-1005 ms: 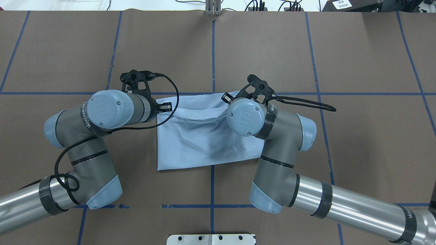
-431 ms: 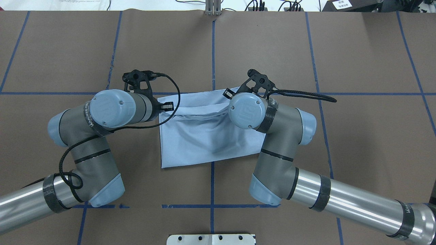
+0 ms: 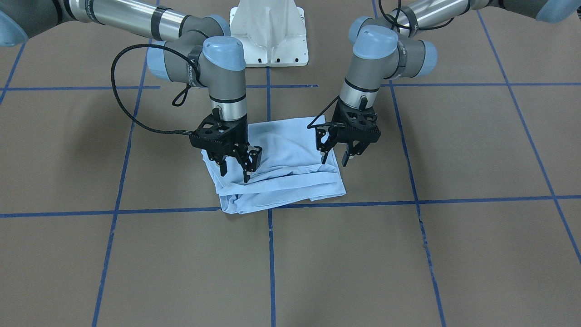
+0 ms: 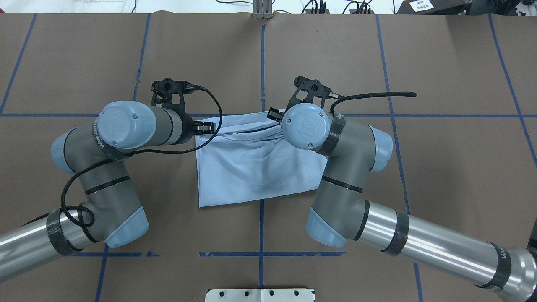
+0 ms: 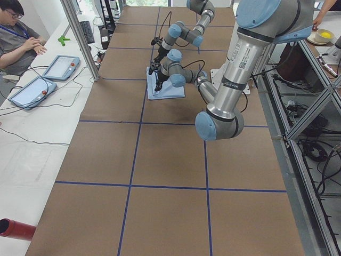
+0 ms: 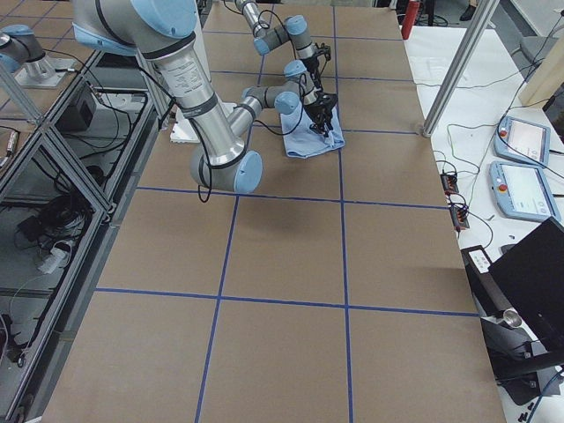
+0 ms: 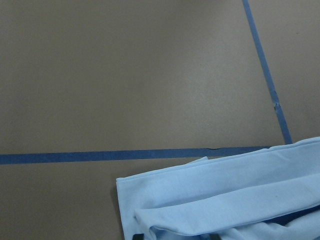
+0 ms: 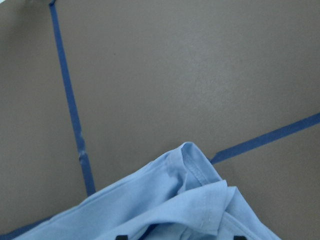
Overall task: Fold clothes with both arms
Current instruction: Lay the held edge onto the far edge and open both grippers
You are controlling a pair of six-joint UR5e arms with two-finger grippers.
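The light blue T-shirt (image 3: pixel 281 181) lies folded into a rough rectangle on the brown table (image 3: pixel 408 254), with its far edge bunched into loose folds (image 4: pixel 247 134). My left gripper (image 3: pixel 334 160) hangs open just above the shirt's far corner on its side, with nothing between its fingers. At the opposite far corner my right gripper (image 3: pixel 235 175) is also open, its fingertips close over the wrinkled fold. From overhead the left gripper (image 4: pixel 204 127) and the right gripper (image 4: pixel 273 114) sit at the two ends of the far edge. Both wrist views show only cloth (image 7: pixel 225 200) (image 8: pixel 165 205) and table.
Blue tape lines (image 3: pixel 408 200) cross the brown table in a grid. The white pedestal base (image 3: pixel 270 32) stands at the robot's side. A person sits at a side bench with tablets (image 5: pixel 61 66). Open table surrounds the shirt.
Both grippers have opened while barely moving. The raised far edge of the shirt has dropped into flatter folds, and the shirt has shifted slightly.
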